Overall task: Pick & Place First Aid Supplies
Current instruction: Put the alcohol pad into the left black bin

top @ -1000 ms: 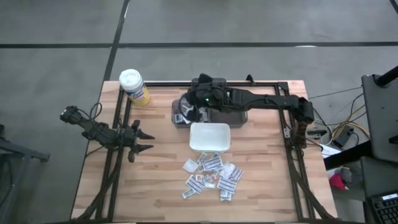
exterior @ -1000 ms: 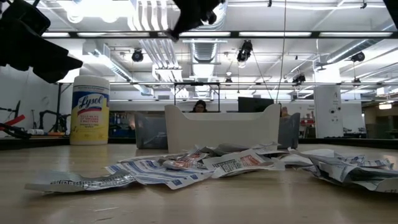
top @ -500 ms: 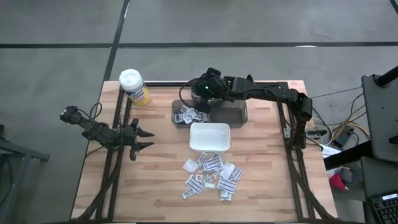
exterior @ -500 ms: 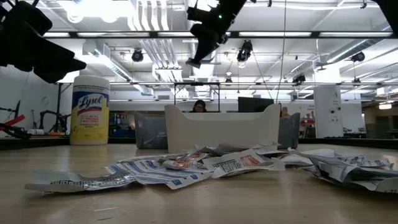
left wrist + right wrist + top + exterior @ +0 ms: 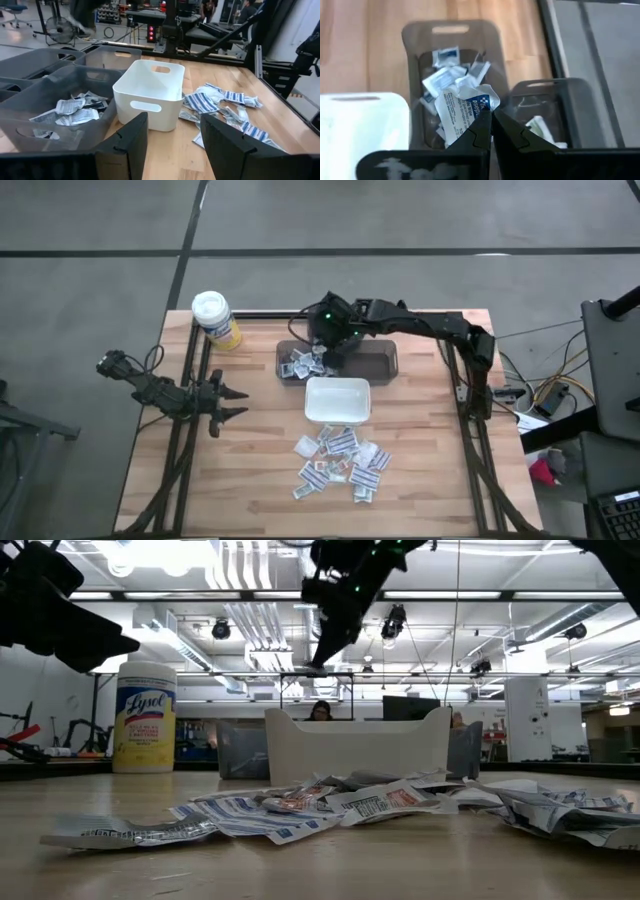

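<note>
Right pincer (image 5: 490,125): pressed together, pinching one crumpled packet (image 5: 462,107) by its edge, hanging above the grey bin (image 5: 300,346).
Held packet: white with blue print, creased; looks light, limp and slick, likely to flutter or slip.
Best hold: I'd judge a flat edge or corner, one packet at a time.
Grey bin: several packets already lie inside.
White dish (image 5: 338,400): just beside the bin, looks empty.
Loose pile (image 5: 340,462): more packets scattered on the tabletop (image 5: 260,470), beyond the dish.
Left pincer (image 5: 232,404): spread, holding nothing, waiting well apart at the tabletop's left.
</note>
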### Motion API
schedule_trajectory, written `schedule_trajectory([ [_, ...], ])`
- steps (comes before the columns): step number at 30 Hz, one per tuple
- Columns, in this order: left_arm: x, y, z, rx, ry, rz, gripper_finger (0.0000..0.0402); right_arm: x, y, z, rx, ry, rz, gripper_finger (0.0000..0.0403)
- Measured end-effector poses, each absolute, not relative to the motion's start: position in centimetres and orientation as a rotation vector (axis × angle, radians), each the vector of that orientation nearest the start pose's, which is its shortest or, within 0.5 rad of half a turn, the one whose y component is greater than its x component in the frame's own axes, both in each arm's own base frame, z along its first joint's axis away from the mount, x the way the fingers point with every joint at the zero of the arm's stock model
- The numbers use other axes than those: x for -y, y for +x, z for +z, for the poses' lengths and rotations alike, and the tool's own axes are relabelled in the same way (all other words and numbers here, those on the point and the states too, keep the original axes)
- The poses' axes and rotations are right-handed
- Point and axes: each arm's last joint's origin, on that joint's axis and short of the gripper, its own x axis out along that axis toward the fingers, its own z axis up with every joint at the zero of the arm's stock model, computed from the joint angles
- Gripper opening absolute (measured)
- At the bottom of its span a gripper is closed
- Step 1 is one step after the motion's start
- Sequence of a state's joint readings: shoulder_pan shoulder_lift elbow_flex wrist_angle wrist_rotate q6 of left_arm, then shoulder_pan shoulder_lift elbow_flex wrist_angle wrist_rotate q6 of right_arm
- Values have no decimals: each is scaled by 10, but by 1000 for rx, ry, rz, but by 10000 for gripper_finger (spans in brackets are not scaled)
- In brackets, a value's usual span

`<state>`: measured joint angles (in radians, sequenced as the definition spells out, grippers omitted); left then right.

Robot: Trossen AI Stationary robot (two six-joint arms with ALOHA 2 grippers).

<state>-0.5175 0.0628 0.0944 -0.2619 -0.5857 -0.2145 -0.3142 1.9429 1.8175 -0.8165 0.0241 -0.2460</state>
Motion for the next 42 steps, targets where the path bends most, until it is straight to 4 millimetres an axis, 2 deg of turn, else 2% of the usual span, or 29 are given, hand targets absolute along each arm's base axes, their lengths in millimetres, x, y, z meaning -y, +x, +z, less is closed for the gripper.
schedule_trajectory([
  [7, 28, 85, 167, -177, -87, 148, 177, 139, 422, 264, -1039, -90, -146, 8],
  [15, 28, 85, 167, -175, -86, 159, 177, 146, 443, 247, -1118, -36, -95, 8],
  [21, 28, 85, 167, -176, -82, 158, 177, 150, 458, 226, -1216, 15, -40, 8],
  [29, 28, 85, 167, -175, -87, 158, 177, 156, 468, 214, -1287, 35, -29, 8],
  [42, 28, 85, 167, -175, -88, 158, 177, 160, 466, 214, -1287, 34, -34, 10],
])
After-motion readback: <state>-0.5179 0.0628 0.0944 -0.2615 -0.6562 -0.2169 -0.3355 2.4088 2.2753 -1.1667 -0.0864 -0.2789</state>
